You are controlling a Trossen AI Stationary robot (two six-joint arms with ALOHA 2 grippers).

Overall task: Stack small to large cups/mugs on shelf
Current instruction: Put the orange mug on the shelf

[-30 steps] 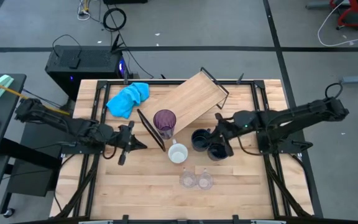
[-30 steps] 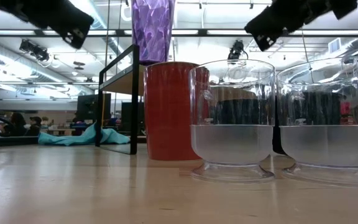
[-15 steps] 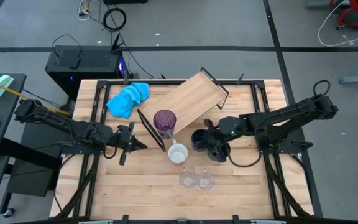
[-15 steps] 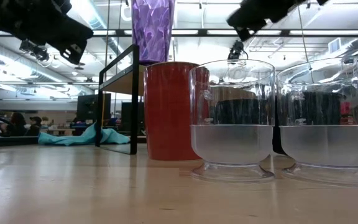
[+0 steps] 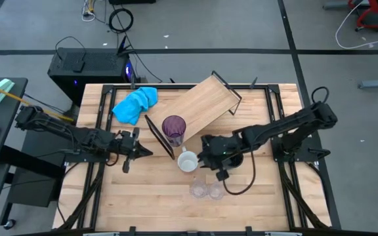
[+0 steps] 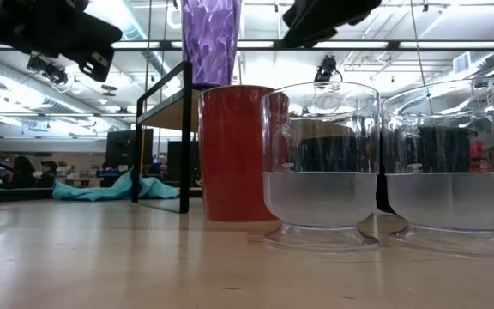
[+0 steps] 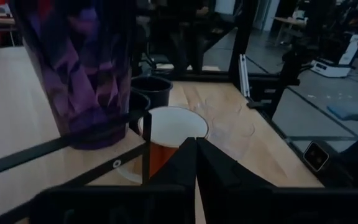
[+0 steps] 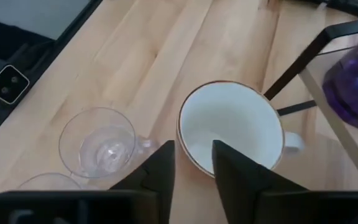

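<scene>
The shelf (image 5: 205, 103) is a light wooden board on a black wire frame, lying slantwise at the table's far middle. The purple tumbler (image 5: 174, 130) stands upright on its near-left end. The white mug (image 5: 188, 161), red outside (image 6: 234, 154), stands on the table just near of it. Two clear glasses (image 5: 197, 189) (image 5: 216, 190) stand side by side nearer the front edge. The navy mugs (image 7: 154, 88) are mostly under my right arm in the high view. My right gripper (image 5: 203, 157) hovers open just right of the white mug (image 8: 232, 127). My left gripper (image 5: 140, 152) is shut, left of the shelf's frame.
A blue cloth (image 5: 135, 103) lies bunched at the far left of the table. The shelf's black frame leg (image 5: 159, 137) stands between my left gripper and the mugs. Bare wood shows along the near edge (image 5: 143, 203) and at the near right.
My right gripper has moved toward the table's left and a little toward its near edge, from over the navy mugs to beside the white mug. The cups and shelf have stayed where they were.
</scene>
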